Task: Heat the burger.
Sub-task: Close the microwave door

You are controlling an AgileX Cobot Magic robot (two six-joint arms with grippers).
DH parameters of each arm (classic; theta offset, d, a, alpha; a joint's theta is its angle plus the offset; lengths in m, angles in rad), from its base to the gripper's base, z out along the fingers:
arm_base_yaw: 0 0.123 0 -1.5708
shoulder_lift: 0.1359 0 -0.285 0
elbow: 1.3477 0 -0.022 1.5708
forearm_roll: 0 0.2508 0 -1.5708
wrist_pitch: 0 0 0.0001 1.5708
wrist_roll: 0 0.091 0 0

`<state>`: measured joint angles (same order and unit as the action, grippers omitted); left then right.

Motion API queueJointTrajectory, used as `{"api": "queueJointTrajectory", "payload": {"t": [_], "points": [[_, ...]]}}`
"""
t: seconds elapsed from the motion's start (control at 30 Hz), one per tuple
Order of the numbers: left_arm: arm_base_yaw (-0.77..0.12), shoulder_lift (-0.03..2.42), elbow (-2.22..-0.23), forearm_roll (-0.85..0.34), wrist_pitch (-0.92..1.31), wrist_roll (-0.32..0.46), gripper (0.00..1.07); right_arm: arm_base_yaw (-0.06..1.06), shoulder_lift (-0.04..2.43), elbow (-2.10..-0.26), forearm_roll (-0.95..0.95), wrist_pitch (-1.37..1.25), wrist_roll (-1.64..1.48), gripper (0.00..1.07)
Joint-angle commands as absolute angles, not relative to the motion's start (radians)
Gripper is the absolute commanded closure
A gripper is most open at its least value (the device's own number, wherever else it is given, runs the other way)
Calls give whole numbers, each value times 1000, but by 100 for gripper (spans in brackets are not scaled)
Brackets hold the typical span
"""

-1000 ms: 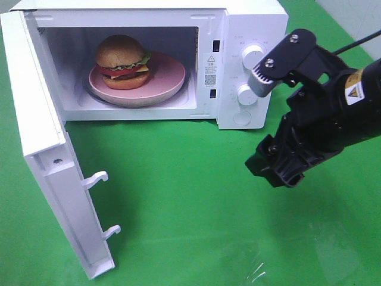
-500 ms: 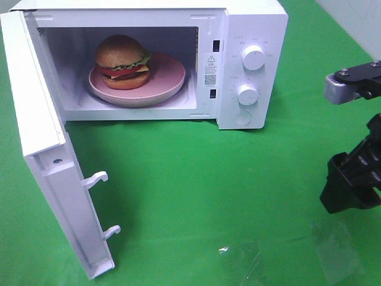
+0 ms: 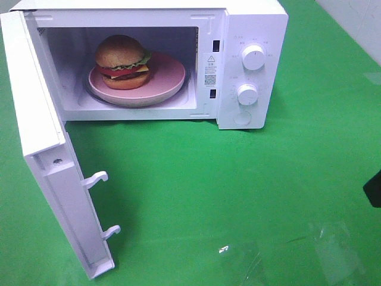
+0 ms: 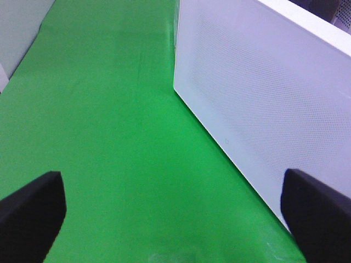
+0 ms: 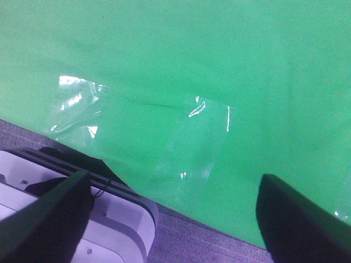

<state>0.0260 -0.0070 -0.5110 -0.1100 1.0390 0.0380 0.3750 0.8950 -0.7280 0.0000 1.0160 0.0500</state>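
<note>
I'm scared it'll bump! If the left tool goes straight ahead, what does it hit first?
Probably the green cloth, not the microwave door, which stands off to one side of the left tool. Depth is hard to judge.

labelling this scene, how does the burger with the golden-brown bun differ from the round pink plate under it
The burger with the golden-brown domed bun is tall and layered in brown, green, red and yellow; the round pink plate is low and one colour. The plate is wider than the burger, which sits off-centre on it. Both are inside the white microwave, its door open.
</note>
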Motion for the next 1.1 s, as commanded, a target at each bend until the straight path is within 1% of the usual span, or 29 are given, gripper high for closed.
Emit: {"api": "queueJointTrajectory", "payload": {"t": [0.03,0.1,0.17,0.27,0.3,0.33,0.37,0.4,0.43,0.47,0.5,0.53,0.57,0.63,0.67,0.83,0.87,1.1], "points": [[29,-23,-509,-110,1035,40,6,371,871,-724,-5,1038,56,31],[29,-23,-509,-110,1035,40,6,371,834,-721,-5,1058,56,31],[29,-23,-509,-110,1035,40,6,371,736,-690,-28,1078,56,31],[29,-23,-509,-110,1035,40,6,371,684,-666,-45,1077,56,31],[29,-23,-509,-110,1035,40,6,357,627,-638,-57,1077,56,31],[29,-23,-509,-110,1035,40,6,357,627,-638,-57,1077,56,31],[29,-23,-509,-110,1035,40,6,329,576,-615,-54,1077,56,31],[29,-23,-509,-110,1035,40,6,329,576,-615,-54,1077,56,31],[29,-23,-509,-110,1035,40,6,286,520,-597,-50,1075,56,31],[29,-23,-509,-110,1035,40,6,286,520,-597,-50,1075,56,31],[29,-23,-509,-110,1035,40,6,249,468,-583,-50,1074,55,31],[29,-23,-509,-110,1035,40,6,249,468,-583,-50,1074,55,31],[29,-23,-509,-110,1035,40,6,216,408,-571,-50,1071,55,31],[29,-23,-509,-110,1035,40,6,206,383,-562,-50,1069,55,31],[29,-23,-509,-110,1035,40,6,180,321,-540,-50,1067,55,31],[29,-23,-509,-110,1035,40,6,136,216,-529,-47,1036,57,31],[29,-23,-509,-110,1035,40,6,118,159,-509,-46,1002,56,31],[29,-23,-509,-110,1035,40,6,66,22,-507,-46,1002,57,31]]}}
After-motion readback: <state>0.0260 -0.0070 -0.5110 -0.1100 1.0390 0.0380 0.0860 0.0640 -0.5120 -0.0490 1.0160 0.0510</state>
